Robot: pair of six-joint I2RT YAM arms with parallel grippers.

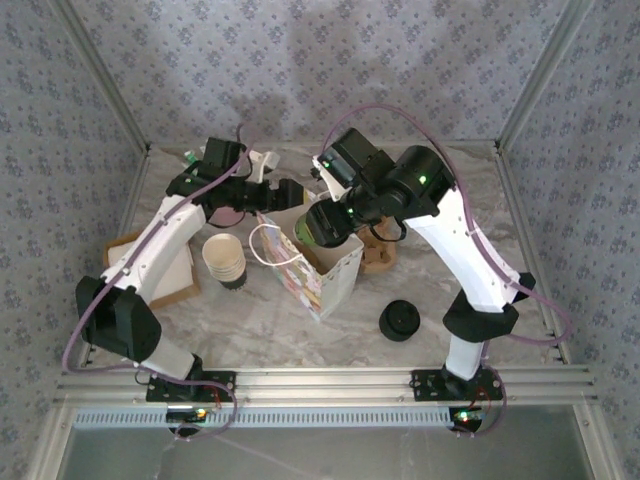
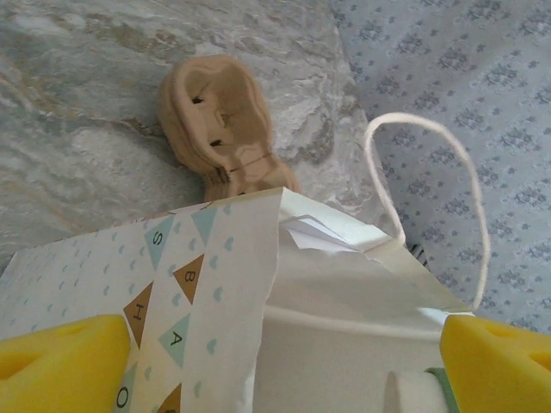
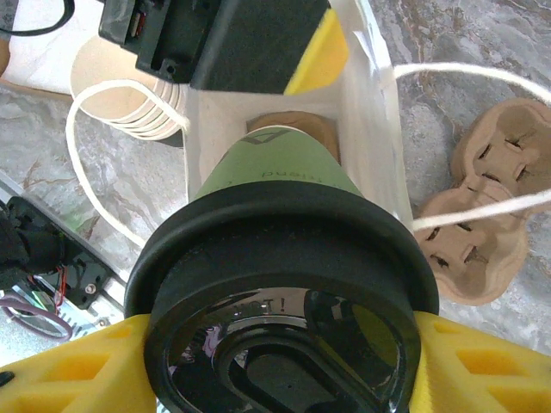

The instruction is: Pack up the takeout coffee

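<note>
The takeout coffee [image 3: 275, 172], a dark green paper cup with a black lid [image 3: 275, 284], is held between the yellow fingers [image 3: 60, 370] of my right gripper [image 3: 275, 361]. The cup hangs base down in the mouth of the patterned paper bag [image 1: 325, 275], seen from above as the cup [image 1: 322, 225] under my right gripper [image 1: 335, 215]. My left gripper [image 1: 270, 195] is at the bag's far left rim. Its jaws stand wide, with the bag wall [image 2: 215, 284] between the yellow fingers [image 2: 60, 361]. A brown cardboard piece [image 3: 297, 127] lies at the bag's bottom.
A stack of cream-lined cups [image 1: 225, 258] stands left of the bag. A pile of black lids [image 1: 400, 320] lies at the front right. A brown cup carrier [image 1: 378, 255] sits right of the bag. A cardboard box [image 1: 150, 275] is at the left. White bag handles [image 2: 430, 198] loop out.
</note>
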